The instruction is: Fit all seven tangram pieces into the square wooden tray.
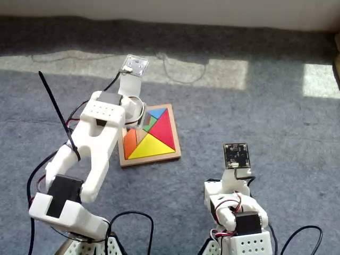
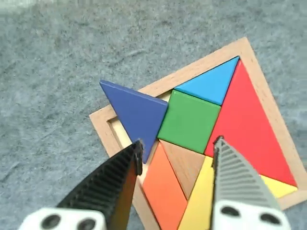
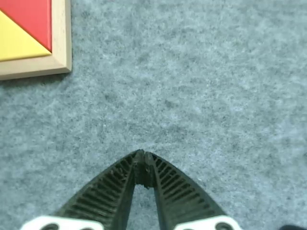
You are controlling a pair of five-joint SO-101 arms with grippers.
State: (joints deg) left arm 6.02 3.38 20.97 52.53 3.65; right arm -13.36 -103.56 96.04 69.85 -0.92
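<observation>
Your left gripper (image 2: pixel 178 143) hangs over the tray (image 2: pixel 264 96), fingers apart (right gripper (image 3: pixel 143 163), pinched together, sits well off the tray). Rotate the blue triangle (image 2: pixel 136 112), overhanging the tray's corner, into its gap.

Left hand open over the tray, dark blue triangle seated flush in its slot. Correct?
Not flush: in the left wrist view the dark blue triangle lies askew, one corner out over the tray rim. The left hand is open above the tray.
</observation>
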